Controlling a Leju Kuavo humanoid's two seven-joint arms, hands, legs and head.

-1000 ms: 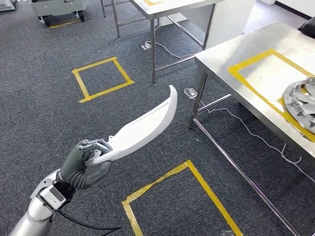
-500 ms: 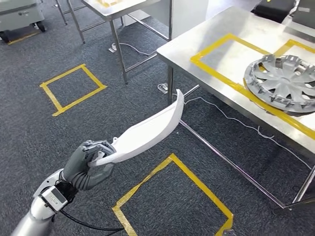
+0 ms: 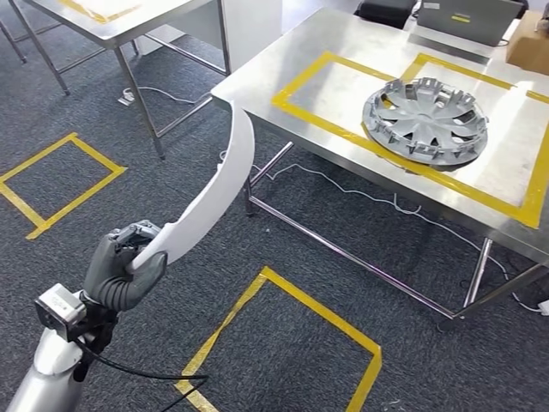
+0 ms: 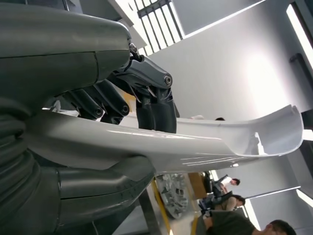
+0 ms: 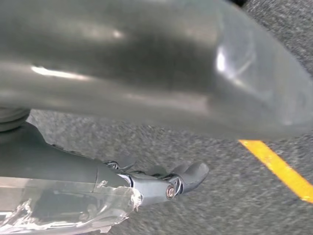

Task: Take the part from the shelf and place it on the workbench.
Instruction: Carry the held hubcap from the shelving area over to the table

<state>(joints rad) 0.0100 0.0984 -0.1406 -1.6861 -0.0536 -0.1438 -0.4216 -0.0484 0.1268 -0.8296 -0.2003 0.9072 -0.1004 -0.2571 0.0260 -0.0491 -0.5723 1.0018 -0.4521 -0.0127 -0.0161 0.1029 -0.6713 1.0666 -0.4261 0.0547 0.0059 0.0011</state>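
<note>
The left robot hand (image 3: 126,270) grips one end of a long, curved white part (image 3: 210,193), its dark fingers (image 4: 155,105) wrapped over the top and the thumb underneath. The part rises up and away from the hand over grey carpet, its far tip close to the near corner of a steel table (image 3: 272,73). Yellow tape frames mark rectangles on the table, and a silver wheel cover (image 3: 424,120) lies across one tape line. Yellow tape squares (image 3: 285,343) also mark the carpet. The right robot hand (image 5: 162,188) hangs low above the carpet; whether its fingers are closed cannot be told.
</note>
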